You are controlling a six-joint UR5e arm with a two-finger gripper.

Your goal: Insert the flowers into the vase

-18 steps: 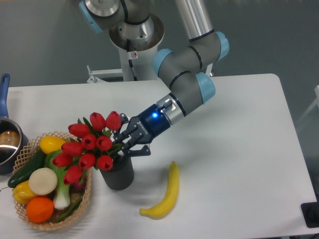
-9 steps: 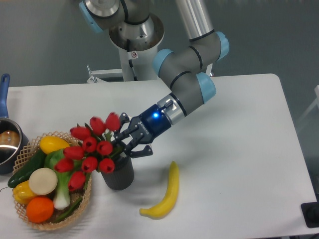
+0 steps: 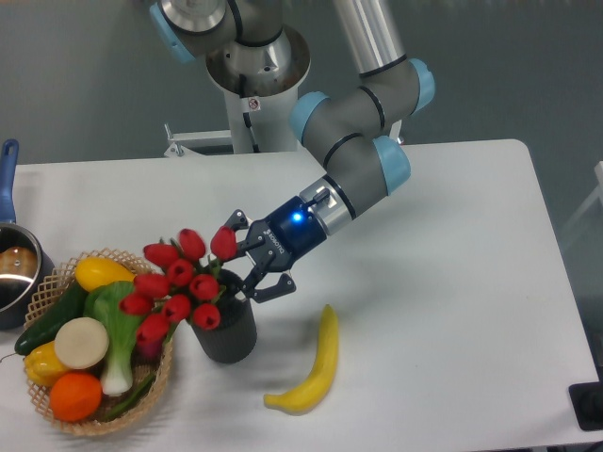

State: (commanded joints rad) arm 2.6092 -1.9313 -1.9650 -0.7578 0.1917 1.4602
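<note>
The flowers (image 3: 179, 282), a bunch of red tulips, have their stems in the vase (image 3: 226, 334) and lean left over the basket. The vase is a short dark cylinder standing upright on the white table. My gripper (image 3: 254, 256) is just right of the blooms, above the vase's right rim. Its fingers (image 3: 270, 288) are spread open and nothing is held between them. The stems are hidden inside the vase.
A wicker basket (image 3: 162, 377) of vegetables and fruit sits directly left of the vase, partly under the blooms. A banana (image 3: 313, 367) lies to the vase's right. A metal pot with a blue handle (image 3: 9, 264) stands at the left edge.
The gripper has opened and let go of the flowers, then drawn back slightly right. The bunch has sunk lower into the vase and shifted right.
</note>
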